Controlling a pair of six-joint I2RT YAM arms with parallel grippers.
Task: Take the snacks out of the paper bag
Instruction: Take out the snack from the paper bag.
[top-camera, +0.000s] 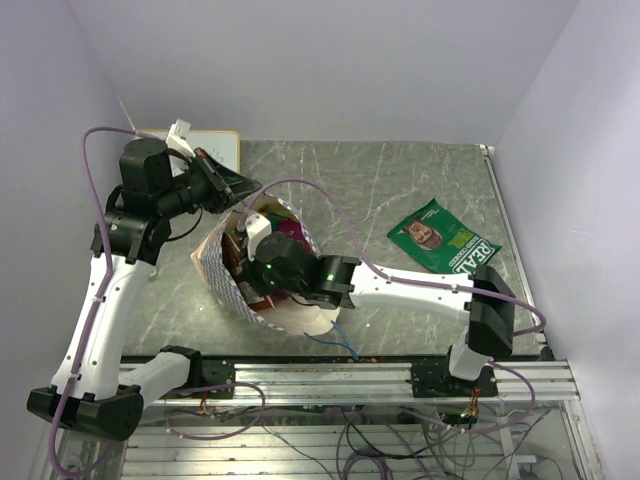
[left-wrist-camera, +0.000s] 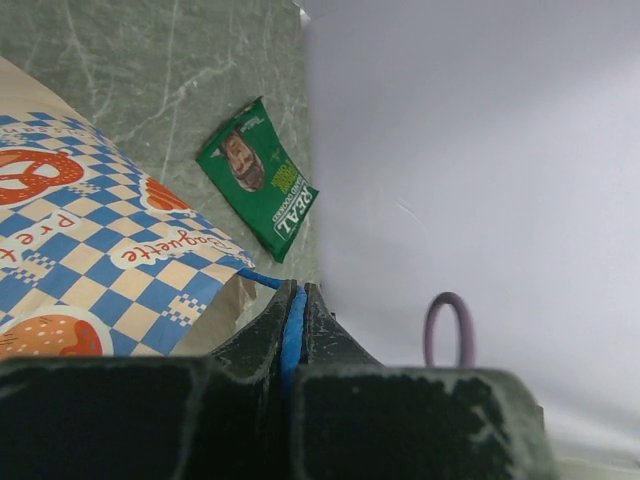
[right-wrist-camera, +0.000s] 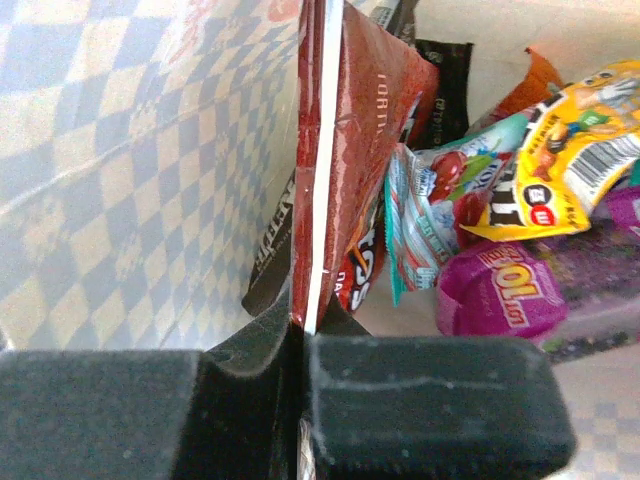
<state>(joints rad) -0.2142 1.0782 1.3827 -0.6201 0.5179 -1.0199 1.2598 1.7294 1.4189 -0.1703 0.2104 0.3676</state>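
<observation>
While right gripper (right-wrist-camera: 305, 335) is clamped on edge of red-brown packet (right-wrist-camera: 365, 120) inside paper bag (top-camera: 215, 262), packet best drawn straight out through mouth, bag wall not to be snagged. Bag, at counter (top-camera: 370, 180) near edge, left of middle, held by left gripper (left-wrist-camera: 296, 318), closed on blue cord handle (left-wrist-camera: 290, 345). Seen inside: purple packet (right-wrist-camera: 500, 290), yellow packet (right-wrist-camera: 560, 160), others half hidden. Green chip bag (top-camera: 443, 238) already out, lying near right edge.

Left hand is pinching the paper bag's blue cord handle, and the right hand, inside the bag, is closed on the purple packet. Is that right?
Not quite. The right wrist view shows the right hand closed on the edge of the dark red packet; the purple packet lies loose to one side. The left hand does pinch the blue cord handle of the paper bag.
</observation>
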